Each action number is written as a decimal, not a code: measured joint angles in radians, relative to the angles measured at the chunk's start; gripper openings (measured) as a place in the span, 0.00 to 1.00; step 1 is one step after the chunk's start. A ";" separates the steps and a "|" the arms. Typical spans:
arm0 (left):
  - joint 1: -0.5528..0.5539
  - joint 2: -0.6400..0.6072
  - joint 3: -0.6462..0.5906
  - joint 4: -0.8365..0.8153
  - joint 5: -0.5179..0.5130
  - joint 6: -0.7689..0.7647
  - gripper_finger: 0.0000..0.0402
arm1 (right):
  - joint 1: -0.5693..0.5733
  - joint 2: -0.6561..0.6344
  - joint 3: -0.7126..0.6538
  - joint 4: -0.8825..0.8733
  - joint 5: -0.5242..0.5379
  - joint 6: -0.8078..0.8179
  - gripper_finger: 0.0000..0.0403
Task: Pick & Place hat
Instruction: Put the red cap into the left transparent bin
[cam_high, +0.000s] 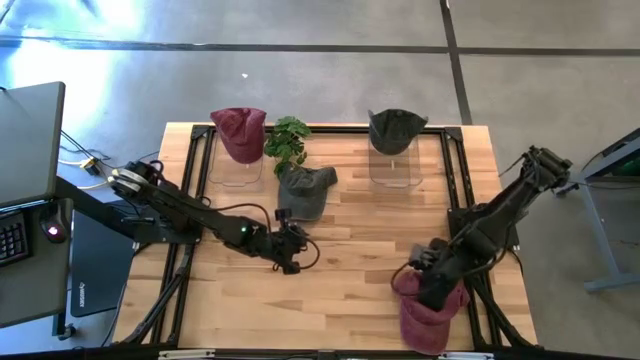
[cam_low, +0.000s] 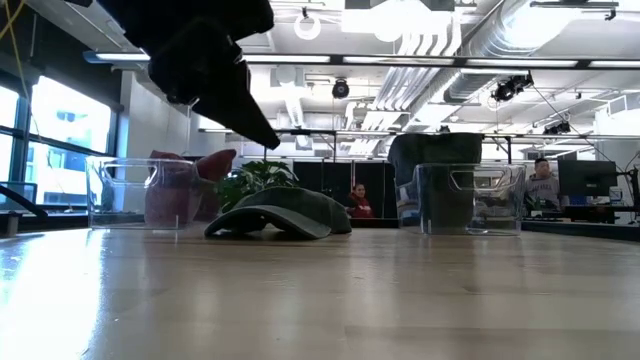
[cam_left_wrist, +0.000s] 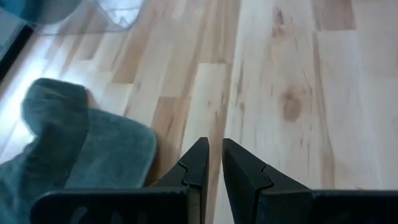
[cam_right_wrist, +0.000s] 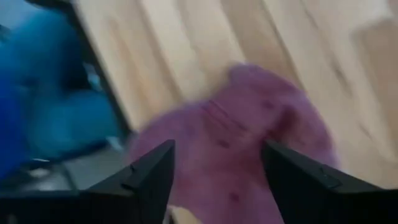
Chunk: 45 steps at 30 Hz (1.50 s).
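High view first: the wooden table (cam_high: 350, 230) fills the middle, and both dark arms are over it. Reaching in from the left edge, the left gripper (cam_high: 292, 250) sits low over bare wood, just short of the grey-green cap (cam_high: 305, 190) lying flat near the table's centre. Its wrist camera shows the two fingers (cam_left_wrist: 198, 163) drawn nearly together, only a thin slit between them, nothing pinched, with the cap's brim (cam_left_wrist: 93, 149) just beside them.

Over on the right, the right gripper (cam_high: 432, 285) hovers at the near right corner, directly above a maroon cap (cam_high: 428, 320) that lies at the table's front edge. From that wrist, the fingers (cam_right_wrist: 152, 171) are spread wide and the maroon cap (cam_right_wrist: 249, 149) shows in the gap between them; whether they touch it I cannot tell, the view is blurred.

Along the far side stand two clear boxes. The left clear box (cam_high: 236, 165) has another maroon hat (cam_high: 240, 130) draped over it, the right clear box (cam_high: 395, 168) carries a dark hat (cam_high: 396, 128) on top. A small green plant (cam_high: 288, 140) stands between the left box and the grey-green cap, close to both.

Low view now: the grey-green cap (cam_low: 280, 212) rests crown up on the wood, the plant (cam_low: 255, 180) behind it, a dark arm (cam_low: 200, 60) coming down from the upper left. Both boxes (cam_low: 470, 198) stand upright, and people sit in the room beyond the table.
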<state>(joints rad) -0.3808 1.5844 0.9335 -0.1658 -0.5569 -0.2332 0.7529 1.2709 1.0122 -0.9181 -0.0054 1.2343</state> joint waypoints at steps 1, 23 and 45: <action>0.001 0.003 0.000 0.011 0.005 0.004 0.10 | 0.013 0.006 0.000 -0.035 0.004 -0.001 0.60; 0.001 0.003 0.000 0.044 0.016 0.053 0.10 | 0.112 0.221 -0.185 0.014 -0.048 -0.114 0.60; 0.001 -0.026 0.000 0.027 -0.034 0.070 0.10 | -0.131 0.013 -0.111 0.182 0.188 -0.405 0.11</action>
<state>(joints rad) -0.3798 1.5589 0.9337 -0.1386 -0.5914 -0.1636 0.6219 1.2839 0.9012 -0.7364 0.1825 0.8293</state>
